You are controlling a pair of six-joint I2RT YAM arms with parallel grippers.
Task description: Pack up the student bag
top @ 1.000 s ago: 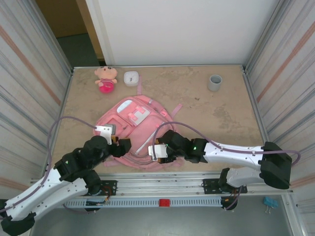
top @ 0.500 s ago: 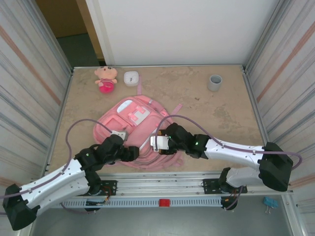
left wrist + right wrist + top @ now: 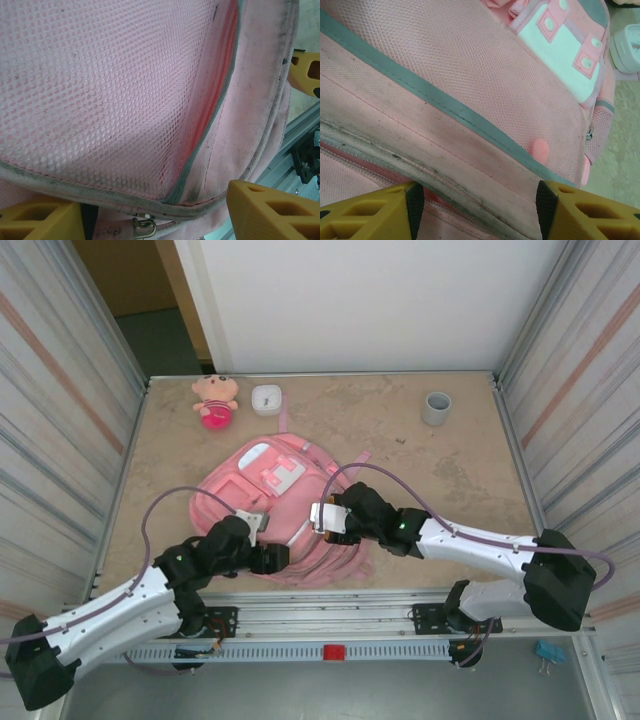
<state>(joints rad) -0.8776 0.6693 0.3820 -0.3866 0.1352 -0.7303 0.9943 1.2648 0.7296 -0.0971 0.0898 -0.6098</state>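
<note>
Straddling the student bag (image 3: 240, 490) at its near edge, the left gripper (image 3: 152, 205) and right gripper (image 3: 476, 200) each had jaws spread apart, fabric between them.

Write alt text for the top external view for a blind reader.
A large pink student bag lies flat on the table, with the left arm and right arm reaching over its near edge. Near the far edge sit a pink plush doll, a small white object and a grey cup.
</note>
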